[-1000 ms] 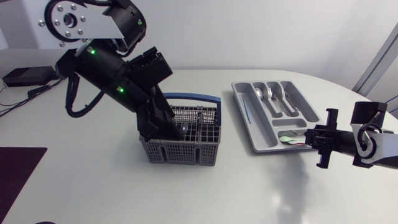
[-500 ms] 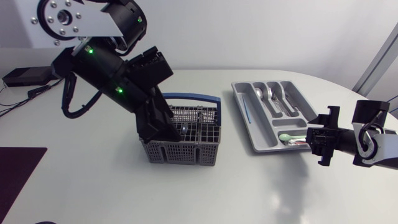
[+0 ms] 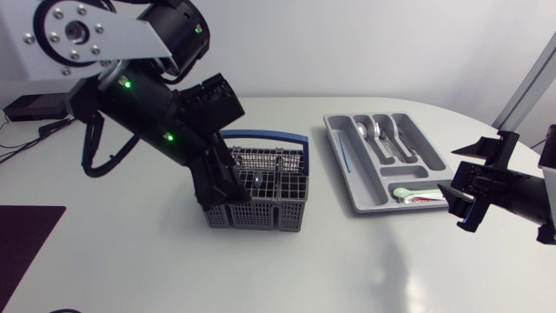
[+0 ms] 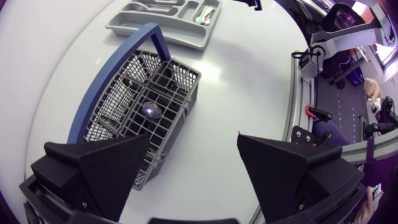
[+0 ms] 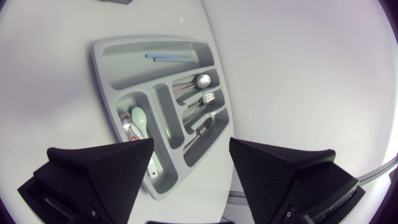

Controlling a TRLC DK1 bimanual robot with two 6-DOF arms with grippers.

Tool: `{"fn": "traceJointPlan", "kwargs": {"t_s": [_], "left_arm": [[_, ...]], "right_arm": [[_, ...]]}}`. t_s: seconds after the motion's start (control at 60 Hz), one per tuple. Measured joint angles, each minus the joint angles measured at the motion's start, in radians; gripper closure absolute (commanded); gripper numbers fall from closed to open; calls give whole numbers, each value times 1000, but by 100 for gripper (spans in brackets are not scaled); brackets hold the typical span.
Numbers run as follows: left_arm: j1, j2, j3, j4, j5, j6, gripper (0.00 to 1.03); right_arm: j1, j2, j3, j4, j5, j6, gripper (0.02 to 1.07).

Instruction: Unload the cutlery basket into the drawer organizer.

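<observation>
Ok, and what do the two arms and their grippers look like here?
The left arm has a silver-grey link with a ring of bolts, black joints with green lights and a looped black cable. The right arm shows mostly black. The left gripper and right gripper have broad, matte black, finely textured wedge fingers.

A round-edged white table (image 3: 347, 261) with a smooth, slightly glossy top fills the scene, evenly lit, with soft grey shadows on its surface. At its far left edge lies a flat black box (image 3: 39, 106) with thin dark cables (image 3: 19, 144) trailing beside it. A dark rectangular mat (image 3: 26, 239) covers the near left corner.
</observation>
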Motion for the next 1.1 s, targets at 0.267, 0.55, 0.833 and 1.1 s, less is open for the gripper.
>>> {"fn": "traceJointPlan", "kwargs": {"t_s": [0.267,0.55,0.833,1.1], "left_arm": [[-93,-19,-97,103,-137,-114,6],[-40,-101,-139,130,-154,-127,6],[43,-250,-308,285,-161,-128,5],[176,-303,-409,420,-151,-157,5]], "right_arm": [[108,-152,2,-187,-4,195,18],[458,-222,153,-508,93,607,19],[869,-11,382,-550,195,1094,19],[946,233,487,-540,138,1329,21]]}}
